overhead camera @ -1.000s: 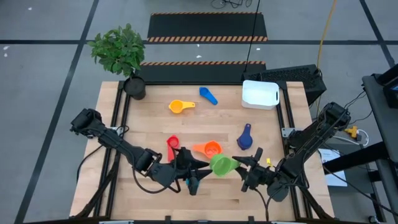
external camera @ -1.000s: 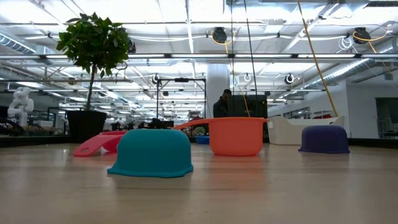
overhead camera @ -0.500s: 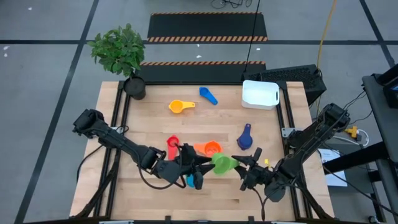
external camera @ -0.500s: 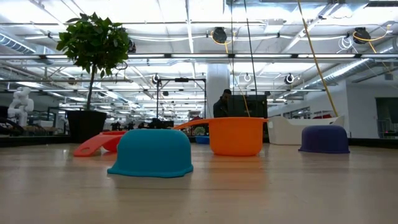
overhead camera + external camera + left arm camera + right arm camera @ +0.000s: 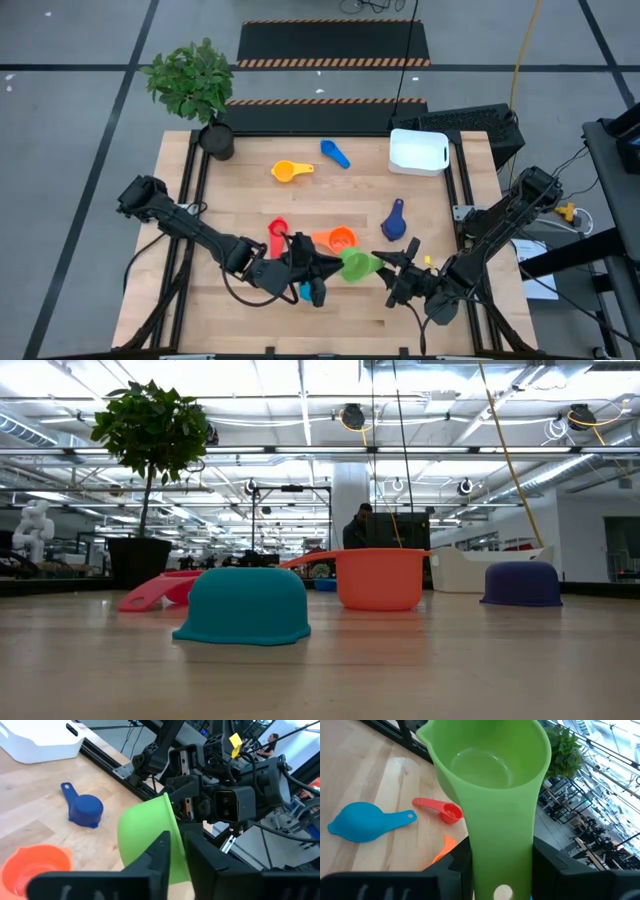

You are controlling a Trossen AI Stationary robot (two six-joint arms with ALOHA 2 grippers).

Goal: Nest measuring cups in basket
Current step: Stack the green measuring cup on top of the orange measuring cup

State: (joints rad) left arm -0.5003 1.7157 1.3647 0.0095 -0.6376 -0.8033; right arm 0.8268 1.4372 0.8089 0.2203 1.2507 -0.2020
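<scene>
- Big open workshop w/ ceiling lights behind a light wood table (image 5: pixel 240 205); a person sits at a monitor far back in the low view.
- Green cup (image 5: pixel 356 265) is up off the table near the front edge, between both arms. Right gripper (image 5: pixel 388 264) is clamped on its flat handle – right wrist view shows the fingers (image 5: pixel 553 865) pressing either side.
- Left gripper (image 5: pixel 325 266) pinches the cup's rim, one finger (image 5: pixel 157 857) outside the wall and one inside, so it's closed on it too.
- Orange cup (image 5: pixel 337 240) sits upright just behind the green one, red cup (image 5: pixel 277 233) a bit to its left.
- Light blue cup (image 5: pixel 242 606) lies mouth down, partly under the left gripper in the high view.
- Navy cup (image 5: pixel 394 222) is mouth down, right of the orange one.
- Yellow cup (image 5: pixel 288 171) and mid blue cup (image 5: pixel 334 153) are farther back, mid table.
- White basket (image 5: pixel 418 152) at the back right corner, well apart from the held cup.
- Potted plant (image 5: pixel 193 88) at back left corner.
</scene>
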